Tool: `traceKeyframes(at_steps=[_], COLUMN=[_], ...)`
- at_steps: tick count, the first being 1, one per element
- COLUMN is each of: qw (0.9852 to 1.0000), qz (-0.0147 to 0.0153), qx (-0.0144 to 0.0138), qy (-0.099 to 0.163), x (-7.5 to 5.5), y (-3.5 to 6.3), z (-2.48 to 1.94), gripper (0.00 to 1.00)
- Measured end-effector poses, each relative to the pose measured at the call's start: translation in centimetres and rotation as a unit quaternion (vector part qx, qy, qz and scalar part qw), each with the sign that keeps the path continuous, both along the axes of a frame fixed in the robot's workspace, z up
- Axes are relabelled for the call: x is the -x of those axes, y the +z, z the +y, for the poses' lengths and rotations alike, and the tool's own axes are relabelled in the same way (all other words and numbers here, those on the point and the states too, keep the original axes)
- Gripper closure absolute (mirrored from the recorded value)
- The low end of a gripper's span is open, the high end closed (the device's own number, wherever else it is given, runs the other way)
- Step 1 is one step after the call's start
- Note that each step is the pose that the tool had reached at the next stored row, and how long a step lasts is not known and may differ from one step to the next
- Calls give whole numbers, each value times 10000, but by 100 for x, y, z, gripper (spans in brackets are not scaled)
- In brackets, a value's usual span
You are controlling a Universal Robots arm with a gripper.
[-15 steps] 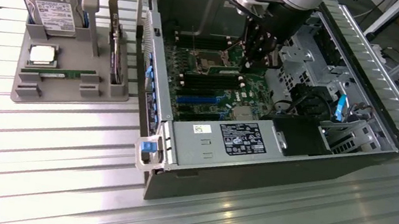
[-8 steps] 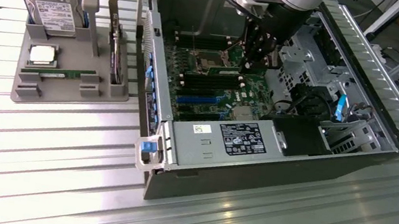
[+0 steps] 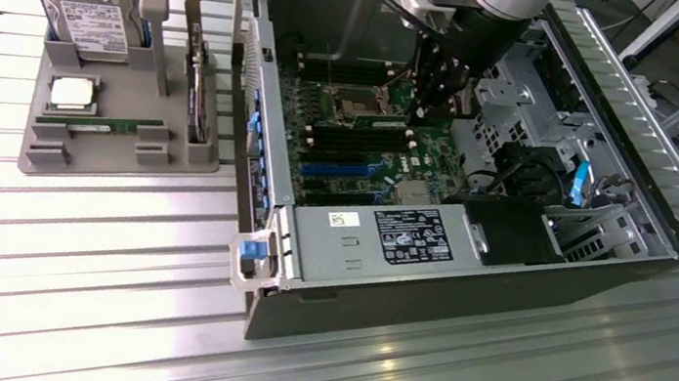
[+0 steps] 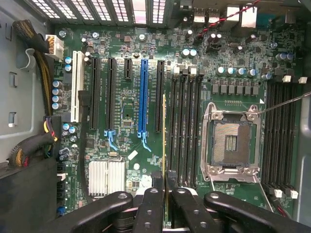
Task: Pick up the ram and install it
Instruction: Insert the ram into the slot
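Landmark: motherboard (image 4: 146,121), lying inside the open computer case (image 3: 345,250) on the tabletop (image 3: 63,292).
End effector: end effector (image 4: 164,177), down inside the case over the motherboard; fingers (image 4: 156,182) pinched on the ram.
Ram: ram (image 4: 164,131), a thin green strip seen edge-on, held upright between the fingers just above the motherboard, beside its black memory slots (image 4: 184,131).
CPU socket: empty socket (image 4: 232,143), on the motherboard just past the memory slots from the ram.
Parts tray: grey tray (image 3: 108,155), on the tabletop outside the case, well apart from the motherboard; carries a hard drive (image 3: 89,20) and a square processor (image 3: 73,93).
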State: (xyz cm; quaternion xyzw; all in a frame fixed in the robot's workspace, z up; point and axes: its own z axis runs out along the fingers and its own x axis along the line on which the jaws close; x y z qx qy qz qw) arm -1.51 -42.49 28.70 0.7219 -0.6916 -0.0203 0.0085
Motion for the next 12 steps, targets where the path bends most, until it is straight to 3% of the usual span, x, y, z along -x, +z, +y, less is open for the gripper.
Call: traceKeyframes(at_steps=[12], qw=[10000], qz=[0], qx=[0], qy=[0], x=[0], y=[-41], z=[-1], gripper=[87])
